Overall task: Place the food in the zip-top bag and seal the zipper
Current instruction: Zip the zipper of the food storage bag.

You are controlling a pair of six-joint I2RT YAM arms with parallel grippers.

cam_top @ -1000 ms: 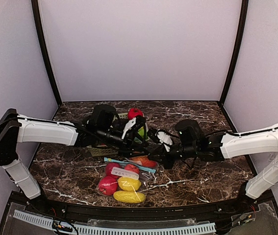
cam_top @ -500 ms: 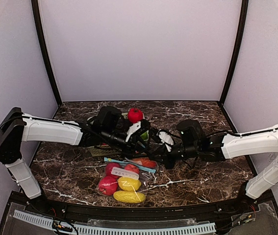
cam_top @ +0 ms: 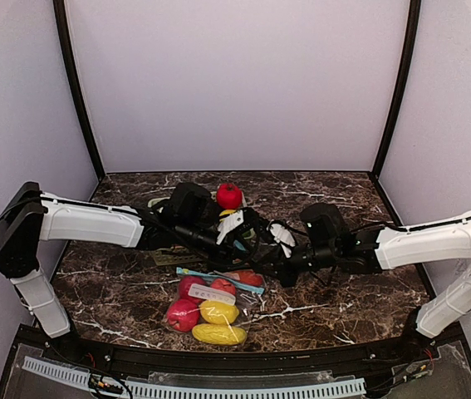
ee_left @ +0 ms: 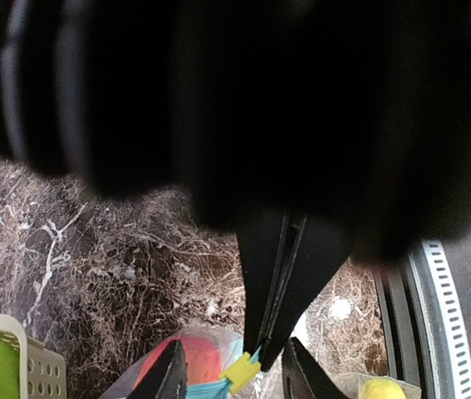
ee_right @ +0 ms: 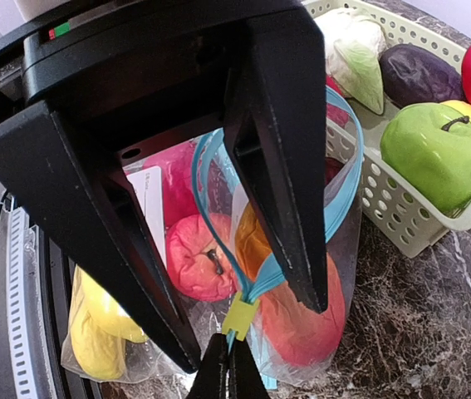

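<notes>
The clear zip-top bag (cam_top: 212,304) lies near the front and holds red, yellow and orange food. In the right wrist view its blue zipper track (ee_right: 345,179) gapes open above the yellow slider (ee_right: 239,317). My right gripper is shut on the zipper end right beside the slider (ee_left: 242,371). My left gripper is part open, its fingers (ee_right: 281,166) straddling one side of the track just above the slider. In the top view both grippers (cam_top: 247,241) (cam_top: 275,264) meet over the bag's far right end.
A cream slatted basket (ee_right: 401,224) stands right behind the bag with a green apple (ee_right: 433,154), purple eggplant (ee_right: 418,75), cabbage (ee_right: 355,50) and red fruit (cam_top: 229,196). My left arm covers most of the basket in the top view.
My left gripper has moved down a little. The red fruit in the basket now shows more fully. The right arm has barely moved.
</notes>
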